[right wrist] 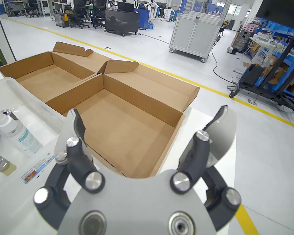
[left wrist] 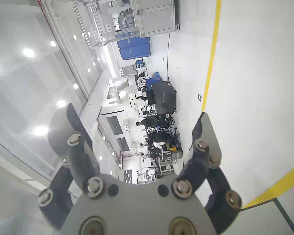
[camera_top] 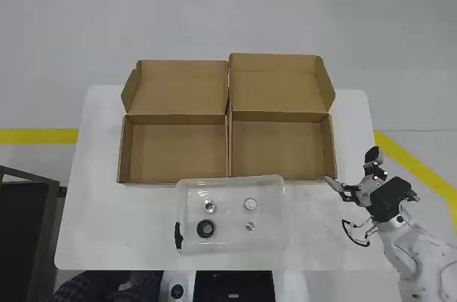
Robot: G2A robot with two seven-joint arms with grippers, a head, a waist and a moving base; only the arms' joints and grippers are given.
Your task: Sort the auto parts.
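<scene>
Logged four parts in the clear tray point(camera_top: 228, 243) at the middle of the near edge of the table point(camera_top: 92, 226): metal cap point(camera_top: 209, 204) and white bottle point(camera_top: 249, 202) on the tray's far side, black ring point(camera_top: 206, 227) and small metal-capped jar point(camera_top: 249, 225) on its near side. Judged sorting not yet begun.

Found two open cardboard boxes, left box point(camera_top: 175, 151) and right box point(camera_top: 281, 147), touching side by side between the tray and the far edge.

Located right gripper point(camera_top: 340, 204) above the table near its right edge, just beside the tray's right end, fingers spread, nothing held. Found left gripper point(left wrist: 137, 111) aimed out at the room, fingers likewise spread and bare. Judged the right arm the nearer.

Placed all parts leftward of the right gripper, toward the table's left edge: bottle and jar closest, cap and ring beyond. Took the bottle for upright, long axis vertical, though not with certainty. Expect a sideways reach over the tray wall, then a descent from above.
</scene>
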